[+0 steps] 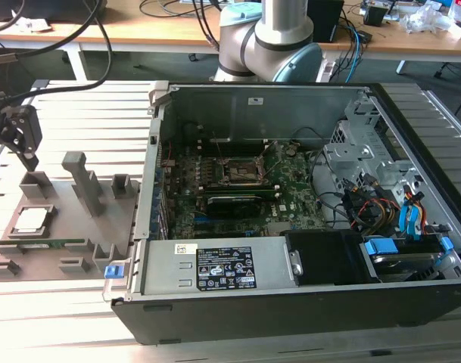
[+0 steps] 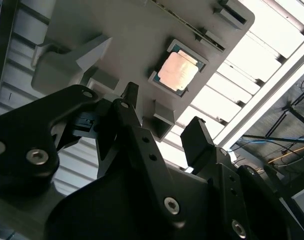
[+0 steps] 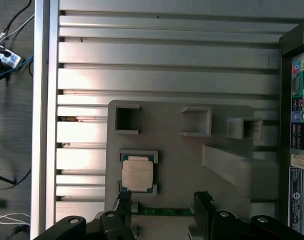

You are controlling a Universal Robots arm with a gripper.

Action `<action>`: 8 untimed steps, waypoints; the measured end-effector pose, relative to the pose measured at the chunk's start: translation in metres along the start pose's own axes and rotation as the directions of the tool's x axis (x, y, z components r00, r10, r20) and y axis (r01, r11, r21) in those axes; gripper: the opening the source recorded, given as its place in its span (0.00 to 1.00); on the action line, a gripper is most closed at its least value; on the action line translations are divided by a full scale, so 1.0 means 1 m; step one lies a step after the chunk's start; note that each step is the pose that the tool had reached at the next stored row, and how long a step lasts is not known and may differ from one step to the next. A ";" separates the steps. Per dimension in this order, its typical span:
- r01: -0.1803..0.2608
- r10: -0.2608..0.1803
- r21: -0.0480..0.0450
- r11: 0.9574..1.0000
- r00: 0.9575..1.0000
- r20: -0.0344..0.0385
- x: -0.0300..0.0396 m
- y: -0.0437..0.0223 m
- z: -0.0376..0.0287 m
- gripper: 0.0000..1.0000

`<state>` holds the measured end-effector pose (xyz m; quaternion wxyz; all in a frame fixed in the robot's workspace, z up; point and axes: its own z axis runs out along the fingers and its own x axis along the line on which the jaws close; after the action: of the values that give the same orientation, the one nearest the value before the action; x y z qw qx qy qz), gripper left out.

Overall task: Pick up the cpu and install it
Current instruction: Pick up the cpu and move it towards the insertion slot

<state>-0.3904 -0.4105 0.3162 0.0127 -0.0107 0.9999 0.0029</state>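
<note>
The cpu [image 1: 31, 221] is a small square chip with a silvery top, lying flat in a framed seat on the grey holder plate [image 1: 79, 219] at the exterior view's left. The black gripper [image 1: 26, 155] hangs above that plate, up and off the cpu, touching nothing. Both wrist views show the cpu [image 2: 177, 71] [image 3: 137, 173] just beyond the gripper [image 2: 164, 117] [image 3: 163, 202], which is open with nothing between its fingers [image 3: 124, 201]. The dark socket [image 1: 241, 172] with its metal frame sits on the motherboard inside the open computer case [image 1: 291, 283].
A thin green memory stick [image 1: 45, 244] [image 3: 161, 212] lies along the holder plate beside the cpu. Grey upright posts [image 1: 82, 181] rise from the plate. The case wall [image 1: 145, 197] stands to the plate's right in the exterior view. Slatted metal table [image 3: 156, 80] surrounds everything.
</note>
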 end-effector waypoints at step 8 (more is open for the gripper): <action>0.000 0.000 0.000 1.000 1.000 0.000 0.0001 0.0000 0.0048 0.62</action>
<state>-0.3903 -0.4105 0.3114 0.0127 -0.0107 0.9999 0.0029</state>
